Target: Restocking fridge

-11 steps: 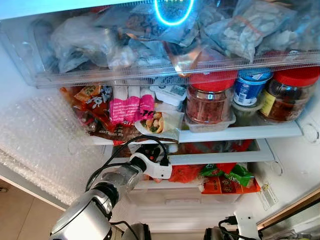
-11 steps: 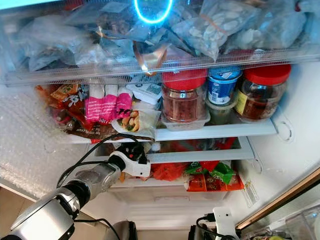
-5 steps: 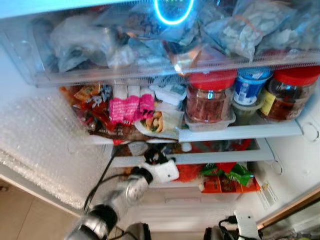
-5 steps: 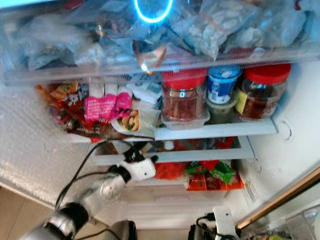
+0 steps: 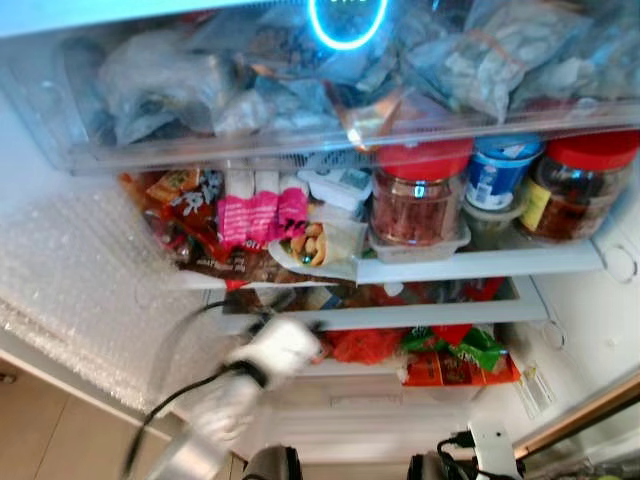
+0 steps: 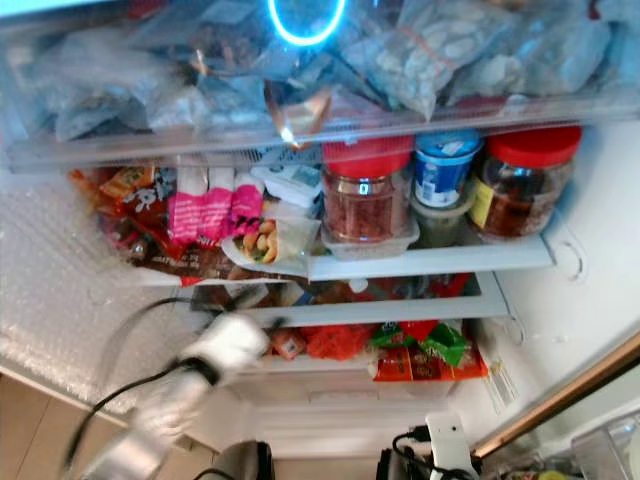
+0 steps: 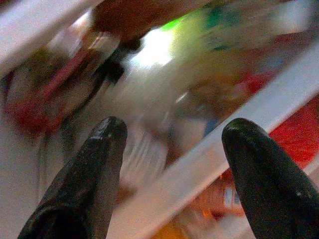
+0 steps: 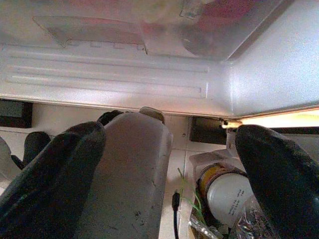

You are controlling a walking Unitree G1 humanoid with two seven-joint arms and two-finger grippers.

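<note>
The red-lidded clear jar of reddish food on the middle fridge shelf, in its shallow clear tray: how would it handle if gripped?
The red-lidded clear jar looks full, so it is probably heavy for its size. Its smooth rounded wall may slip between two fingers. It stands in a shallow clear tray, so pushing would likely drag the tray or tip the jar rather than slide it.

silver left arm [image 5: 215,425], black cable, black fingers [image 7: 94,169]

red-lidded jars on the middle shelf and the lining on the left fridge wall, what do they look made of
Red-lidded jars: clear glass or hard plastic, since the brown contents show through; the glossy red lids look like plastic. Left wall lining: seems to be translucent bubble wrap, given its regular pattern of small raised bubbles.
</note>
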